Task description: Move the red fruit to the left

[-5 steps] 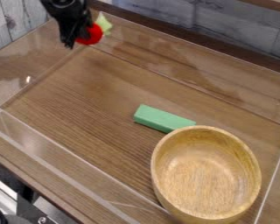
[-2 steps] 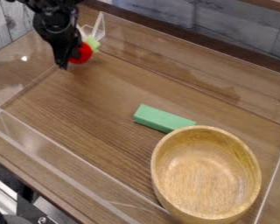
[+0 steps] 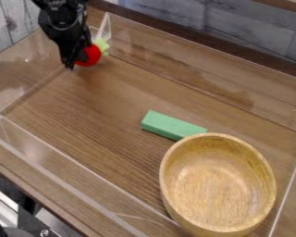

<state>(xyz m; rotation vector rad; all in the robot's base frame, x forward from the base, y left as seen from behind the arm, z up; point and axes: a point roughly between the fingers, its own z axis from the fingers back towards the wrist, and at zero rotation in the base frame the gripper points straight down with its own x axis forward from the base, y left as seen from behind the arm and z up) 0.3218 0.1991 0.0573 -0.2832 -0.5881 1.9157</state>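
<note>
The red fruit (image 3: 90, 55) is a small red oval with a light green leafy end, down at the table's far left near the back wall. My dark gripper (image 3: 71, 61) comes down from above, just left of the fruit, its tips against the fruit's left side. The dark fingers blur together, so their spread is unclear, as is whether they still clasp the fruit.
A flat green rectangular block (image 3: 173, 125) lies mid-table. A large wooden bowl (image 3: 176, 167) stands at the front right. Clear plastic walls (image 3: 27, 139) fence the wooden tabletop on all sides, with one close behind the fruit.
The gripper carried the fruit leftward and down to the tabletop from a higher spot at the back. Over the last moment it barely shifted, and the fruit now shows more to its right.
</note>
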